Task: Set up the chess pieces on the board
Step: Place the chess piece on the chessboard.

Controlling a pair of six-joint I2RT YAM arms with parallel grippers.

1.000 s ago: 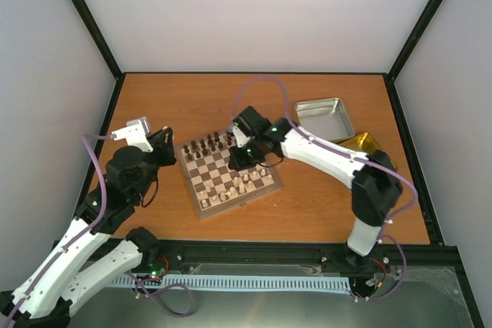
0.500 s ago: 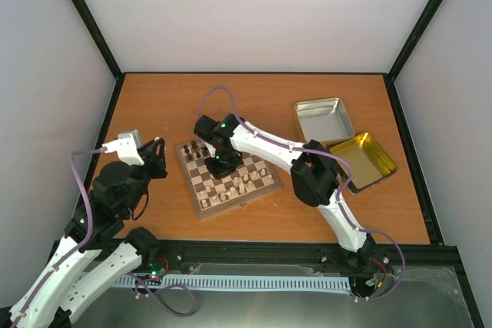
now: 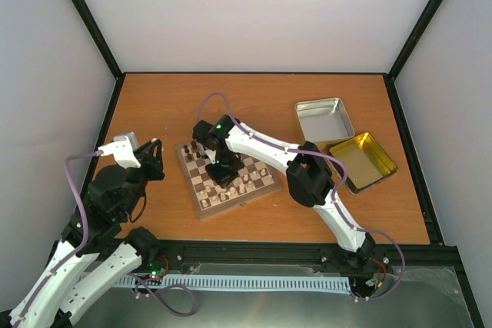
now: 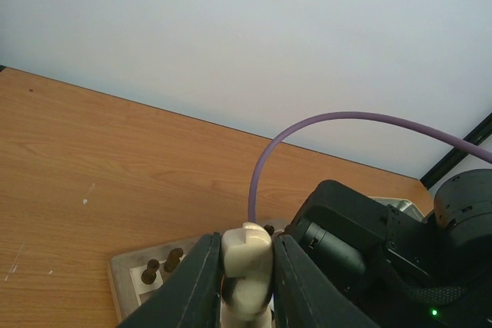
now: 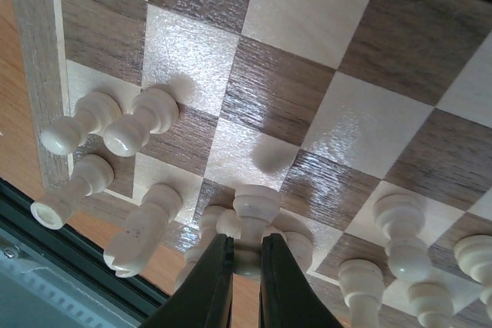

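Observation:
The board (image 3: 196, 209) lies tilted at mid-table, with dark chessmen along its far edge and cream chess pieces (image 3: 244, 183) near its front edge. My left gripper (image 3: 153, 154) hangs left of the board, shut on a cream knight (image 4: 247, 255). The left wrist view shows the board's corner (image 4: 127, 278) with dark pieces (image 4: 151, 270) beyond. My right gripper (image 3: 227, 170) is low over the board's middle, shut on the stem of a cream piece (image 5: 258, 213), which is close above the checks. More cream pieces (image 5: 144, 122) stand around it along the board's rim (image 5: 34, 51).
A silver tin (image 3: 324, 119) and a gold tin (image 3: 367, 161) sit at the right of the table. The right arm (image 3: 265, 149) stretches over the board's far right part. Black frame posts edge the table; the front rail (image 3: 254, 253) runs along the near side.
The right arm has come down and a little nearer with its piece. The left arm has drawn back to the left, away from the board.

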